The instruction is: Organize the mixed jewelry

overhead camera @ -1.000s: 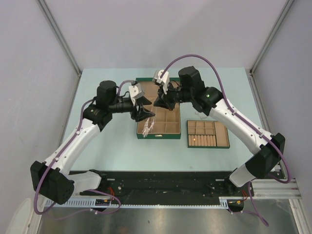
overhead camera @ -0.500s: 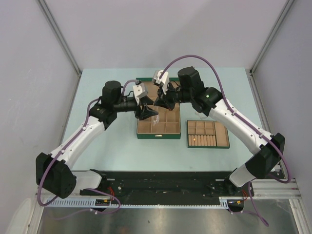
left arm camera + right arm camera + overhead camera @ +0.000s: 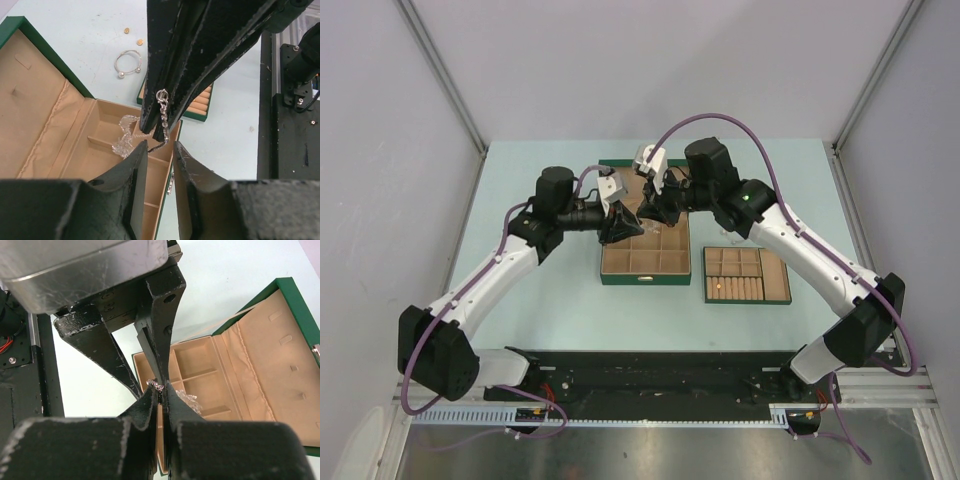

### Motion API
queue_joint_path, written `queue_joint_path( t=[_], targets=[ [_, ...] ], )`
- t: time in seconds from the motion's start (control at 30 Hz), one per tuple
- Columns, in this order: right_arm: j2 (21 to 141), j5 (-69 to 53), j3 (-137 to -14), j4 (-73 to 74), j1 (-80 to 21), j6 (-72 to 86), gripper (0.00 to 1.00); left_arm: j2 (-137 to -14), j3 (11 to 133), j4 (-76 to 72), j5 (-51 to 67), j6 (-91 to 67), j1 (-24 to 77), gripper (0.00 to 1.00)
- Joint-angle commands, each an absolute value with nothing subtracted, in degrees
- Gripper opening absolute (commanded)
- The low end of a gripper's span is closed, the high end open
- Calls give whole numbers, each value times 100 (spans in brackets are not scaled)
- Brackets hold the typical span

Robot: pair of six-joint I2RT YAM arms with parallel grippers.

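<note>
A fine chain necklace (image 3: 161, 117) hangs from my right gripper (image 3: 161, 390), which is shut on its end ring. Its pale beaded cluster (image 3: 122, 141) hangs in the air above the open green box (image 3: 45, 100). My left gripper (image 3: 159, 150) faces the right one over the box, jaws narrowly open, with the chain's lower part dangling at its fingertips (image 3: 140, 152). A thin silvery loop (image 3: 120, 75) lies on the table beyond the box. In the top view both grippers, left (image 3: 623, 222) and right (image 3: 648, 212), meet above the box (image 3: 645, 281).
A flat green tray (image 3: 775, 270) with tan ring rolls sits right of the box. Two tiny gold pieces (image 3: 127, 31) lie on the table near the loop. The box lid (image 3: 280, 355) lies open behind the compartments.
My left arm has swung right toward the right gripper and its jaws have narrowed around the hanging chain. The right gripper has held still, shut on the chain.
</note>
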State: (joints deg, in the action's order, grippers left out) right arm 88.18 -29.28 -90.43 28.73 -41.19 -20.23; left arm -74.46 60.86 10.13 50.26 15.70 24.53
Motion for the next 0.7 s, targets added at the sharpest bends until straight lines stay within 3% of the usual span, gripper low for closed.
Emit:
queue_joint_path(
  t=[0.0,0.1,0.2,0.5,0.67],
  targets=[
    [8534,-2865,-9070,2830,-4157,-2109,0,-7409,6266,1011,5203,1679,2496,34],
    [8517,-2839,-9062,2839,-4157,-2118,0,-7453,6319,958,5186,1635,2496,36],
    [8499,-2839,-9053,2839,-4157,-2118,0,-7541,6363,1011,5194,1643,2496,33],
    [8464,-2857,-9000,2821,-4157,-2101,0,-7611,6433,1186,5203,1740,2496,9],
    [8429,-2821,-8947,2812,-4157,-2118,0,-7611,6434,1222,5168,1749,2496,4]
  ],
)
